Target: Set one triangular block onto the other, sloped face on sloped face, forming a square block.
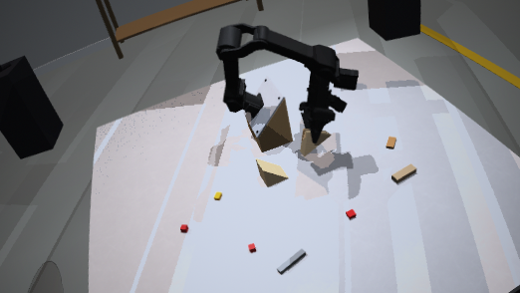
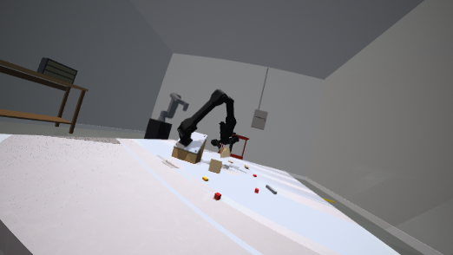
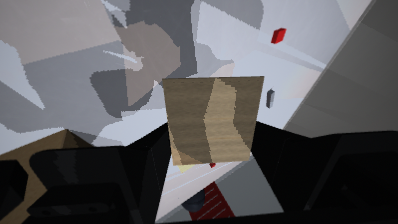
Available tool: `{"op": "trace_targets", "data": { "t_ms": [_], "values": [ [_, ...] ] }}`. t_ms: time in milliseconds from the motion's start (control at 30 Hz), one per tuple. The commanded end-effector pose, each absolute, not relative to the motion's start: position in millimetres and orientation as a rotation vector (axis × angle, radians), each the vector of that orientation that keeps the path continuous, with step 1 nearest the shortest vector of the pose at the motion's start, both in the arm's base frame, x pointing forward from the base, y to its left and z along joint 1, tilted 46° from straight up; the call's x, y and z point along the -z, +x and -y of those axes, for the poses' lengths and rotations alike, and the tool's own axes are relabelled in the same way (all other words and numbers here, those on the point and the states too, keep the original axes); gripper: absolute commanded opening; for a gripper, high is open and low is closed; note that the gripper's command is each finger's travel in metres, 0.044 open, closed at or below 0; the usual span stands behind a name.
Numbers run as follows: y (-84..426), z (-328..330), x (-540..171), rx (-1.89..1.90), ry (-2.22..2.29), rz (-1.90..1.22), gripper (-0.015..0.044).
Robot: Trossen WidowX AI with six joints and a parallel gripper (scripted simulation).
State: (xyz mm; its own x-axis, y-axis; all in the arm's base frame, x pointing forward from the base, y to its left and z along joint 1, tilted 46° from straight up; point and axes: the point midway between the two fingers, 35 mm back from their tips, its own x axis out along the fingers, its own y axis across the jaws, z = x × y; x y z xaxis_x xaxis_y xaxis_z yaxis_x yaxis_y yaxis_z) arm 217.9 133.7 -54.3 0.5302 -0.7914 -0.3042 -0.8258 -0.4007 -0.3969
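My gripper (image 1: 316, 136) (image 2: 225, 147) (image 3: 207, 123) is shut on one triangular block (image 1: 307, 144) (image 2: 225, 153) (image 3: 192, 110) and holds it above the table, to the right of the other block in the top view. In the wrist view a square face of the held block fills the gap between the fingers. The other triangular block (image 1: 273, 170) (image 2: 215, 166) rests on the table in front of the arm's stand, its pale sloped face up in the top view. The two blocks are apart. In the wrist view the held block hides much of what lies behind it.
The arm's brown stand (image 1: 275, 134) (image 2: 187, 155) is close behind the resting block. An orange block (image 1: 391, 143) and a tan bar (image 1: 403, 172) lie to the right. A yellow block (image 1: 217, 195), a grey bar (image 1: 292, 261) and several red cubes (image 1: 351, 213) lie in front.
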Motion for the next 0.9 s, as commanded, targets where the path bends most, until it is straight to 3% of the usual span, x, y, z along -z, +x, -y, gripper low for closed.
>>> {"op": "trace_targets", "data": {
  "t_ms": [0,867],
  "values": [
    [218.9,-133.9,53.9,-0.011,-2.112,-1.306,0.0000],
    [221.8,-133.0,51.0,0.439,-1.243,-1.204,0.0000]
  ]
}}
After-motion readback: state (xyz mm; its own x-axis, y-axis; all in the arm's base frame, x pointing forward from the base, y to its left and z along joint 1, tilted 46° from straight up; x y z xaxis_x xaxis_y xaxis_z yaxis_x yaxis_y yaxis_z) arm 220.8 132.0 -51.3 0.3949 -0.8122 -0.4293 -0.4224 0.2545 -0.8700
